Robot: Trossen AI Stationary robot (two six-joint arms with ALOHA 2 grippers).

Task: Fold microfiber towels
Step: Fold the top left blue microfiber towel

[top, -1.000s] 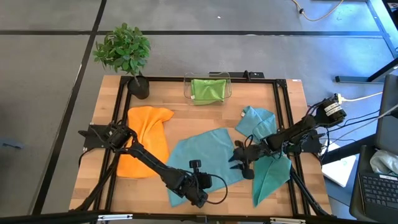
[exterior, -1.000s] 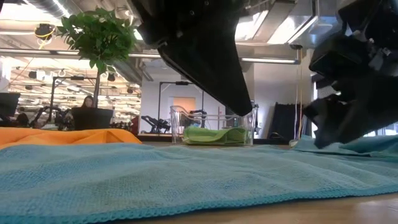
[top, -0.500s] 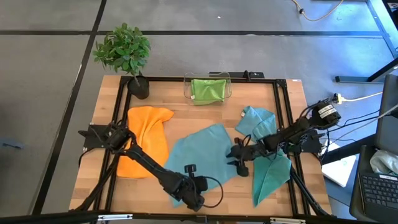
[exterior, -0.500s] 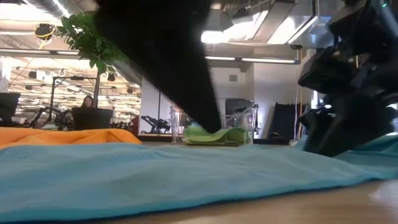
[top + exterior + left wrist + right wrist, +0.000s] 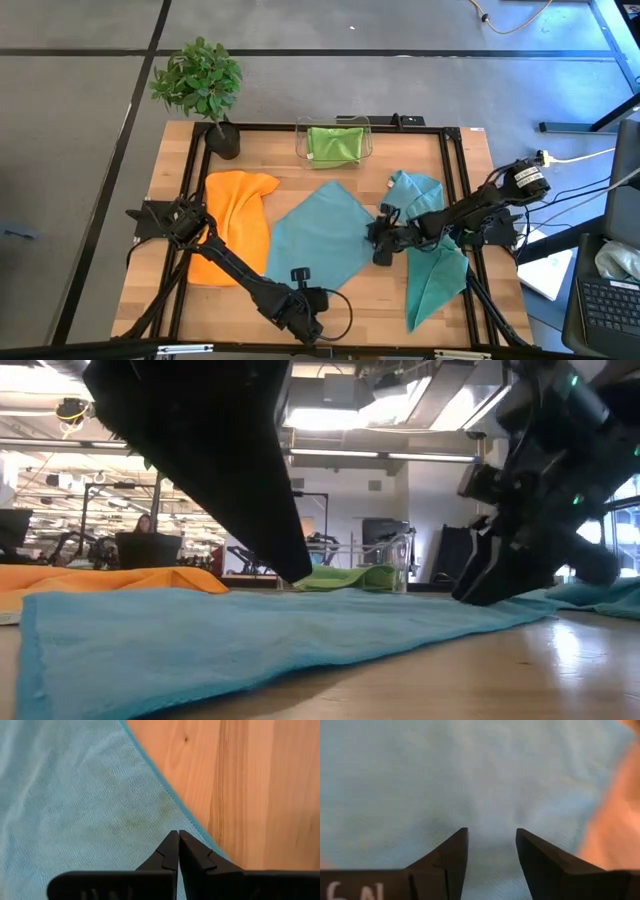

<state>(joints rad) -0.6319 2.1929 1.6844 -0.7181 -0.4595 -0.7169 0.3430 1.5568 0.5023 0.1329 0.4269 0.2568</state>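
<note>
Spread towel (image 5: 322, 238) at centre: teal, plain, fine woven texture w/ faint darker blotch in left wrist view. Two more teal towels, right side: crumpled one (image 5: 412, 195) farther, folded one (image 5: 434, 283) nearer. Orange towel (image 5: 235, 222), left: plain bright orange. Lime green towel (image 5: 334, 143) inside clear bin (image 5: 300, 138), far centre. Table (image 5: 300, 185): light wood grain, black frame. Plant (image 5: 197, 77), far left: green leaves, black pot. Both arms, grippers: black. Floor: grey w/ dark lines.
</note>
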